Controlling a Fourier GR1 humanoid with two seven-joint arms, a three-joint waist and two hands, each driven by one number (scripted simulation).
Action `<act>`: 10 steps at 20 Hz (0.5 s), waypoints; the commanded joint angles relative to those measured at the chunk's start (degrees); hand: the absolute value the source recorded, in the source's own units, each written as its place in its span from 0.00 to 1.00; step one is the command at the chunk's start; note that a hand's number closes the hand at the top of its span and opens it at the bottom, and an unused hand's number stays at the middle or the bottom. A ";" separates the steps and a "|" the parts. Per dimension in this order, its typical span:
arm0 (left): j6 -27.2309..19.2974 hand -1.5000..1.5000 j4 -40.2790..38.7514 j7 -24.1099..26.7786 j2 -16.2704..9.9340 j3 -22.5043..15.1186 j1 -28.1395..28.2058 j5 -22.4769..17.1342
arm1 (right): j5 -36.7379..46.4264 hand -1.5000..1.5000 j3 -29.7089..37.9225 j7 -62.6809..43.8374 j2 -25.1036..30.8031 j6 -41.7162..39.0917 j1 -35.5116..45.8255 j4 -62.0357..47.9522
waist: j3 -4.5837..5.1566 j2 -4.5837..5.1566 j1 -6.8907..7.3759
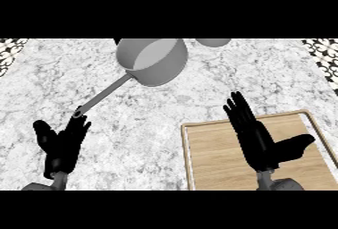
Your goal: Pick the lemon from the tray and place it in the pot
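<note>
Head view: right hand [254, 134] is hovering flat over the wooden tray [204, 156], fingers stretched wide, gripping nothing. Can't spot the lemon, it's hidden or out of view. Left hand [61, 145] is sitting open near the pot [155, 60] handle on the table [132, 129].

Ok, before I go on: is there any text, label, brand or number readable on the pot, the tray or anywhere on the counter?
None: no readable text anywhere.
Grey metal pot with long handle: plain, no marking.
Light wooden tray: bare wood, no label.
White marbled counter: only veining.
Black hands, left and right: no markings.
</note>
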State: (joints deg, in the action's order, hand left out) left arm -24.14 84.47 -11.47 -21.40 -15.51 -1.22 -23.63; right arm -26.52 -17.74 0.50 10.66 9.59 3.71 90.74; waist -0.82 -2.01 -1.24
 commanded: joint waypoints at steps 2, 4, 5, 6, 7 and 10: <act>-0.62 0.50 1.03 2.39 -1.19 1.97 -5.48 2.90 | -1.86 1.00 6.98 2.45 7.91 -10.07 8.15 -2.26 | 0.76 2.15 1.40; 0.69 0.50 5.11 4.63 -4.77 4.50 -7.02 3.19 | -0.96 1.00 9.19 5.44 13.82 -16.25 11.42 -4.30 | 0.64 2.12 2.99; -0.67 0.50 7.03 4.47 -5.17 4.47 -9.36 4.56 | -0.49 1.00 9.99 7.06 16.47 -19.11 12.67 -4.05 | 0.50 1.96 2.96; 0.73 0.50 6.36 5.14 -7.19 6.03 -11.40 4.59 | -0.25 1.00 11.34 7.35 19.61 -21.66 15.28 -4.75 | 0.48 2.34 3.32; 0.60 0.50 5.37 3.84 -4.51 3.52 -8.22 3.51 | 16.22 1.00 5.93 9.29 26.58 -17.03 15.78 -0.35 | 2.32 -0.64 2.88; 3.22 0.50 5.91 6.87 -5.65 5.91 -9.54 2.75 | 13.82 0.00 11.95 24.89 26.08 -22.79 12.41 -16.05 | 0.58 2.88 2.95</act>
State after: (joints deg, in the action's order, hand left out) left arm -22.97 90.06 -6.93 -26.01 -11.24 -9.57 -20.55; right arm -16.85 -8.88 13.27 31.70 -7.50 15.77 83.12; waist -0.03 -0.10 1.49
